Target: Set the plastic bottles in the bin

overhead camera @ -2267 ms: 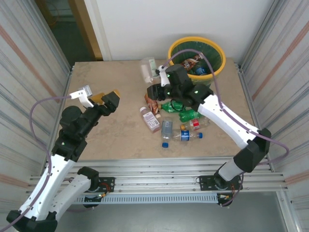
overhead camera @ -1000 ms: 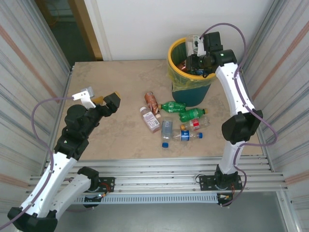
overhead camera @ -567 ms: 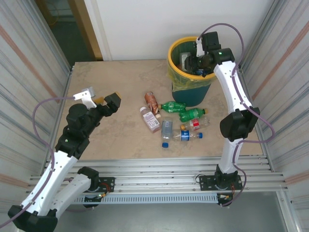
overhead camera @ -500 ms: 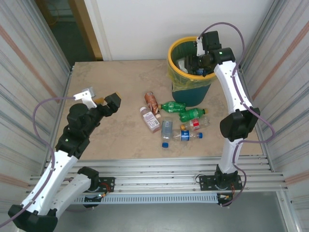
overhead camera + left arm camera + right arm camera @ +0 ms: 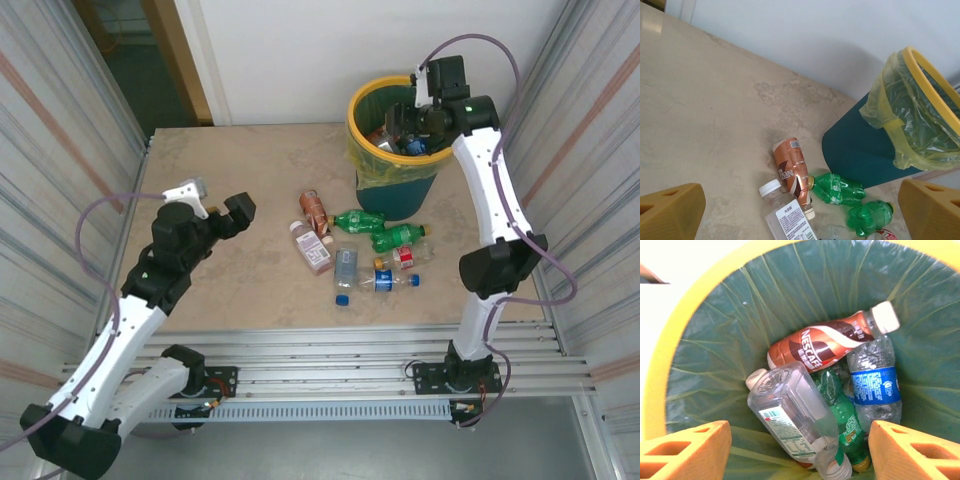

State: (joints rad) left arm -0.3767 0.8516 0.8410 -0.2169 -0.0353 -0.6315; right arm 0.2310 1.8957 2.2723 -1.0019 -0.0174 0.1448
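My right gripper (image 5: 405,122) hangs open over the mouth of the bin (image 5: 395,195), nothing held. Looking down from the right wrist, a clear bottle (image 5: 800,422) lies in the liner on top of a brown bottle (image 5: 825,345), a blue-labelled bottle (image 5: 875,385) and a green bottle (image 5: 845,425). In front of the bin on the table lie a brown bottle (image 5: 315,210), a clear white-capped bottle (image 5: 312,247), two green bottles (image 5: 360,220) (image 5: 395,237) and several clear ones (image 5: 385,280). My left gripper (image 5: 215,200) is open and empty, left of this pile and above the table.
A clear bottle's blue cap (image 5: 342,298) lies near the table's front edge. Corrugated metal walls (image 5: 60,150) close in both sides, and a white wall stands behind the bin. From the left wrist, the bin's yellow rim (image 5: 935,85) rises at the right.
The right gripper carried a clear bottle from the table up over the bin and let it go; it now lies inside. The left arm drifted slightly down.
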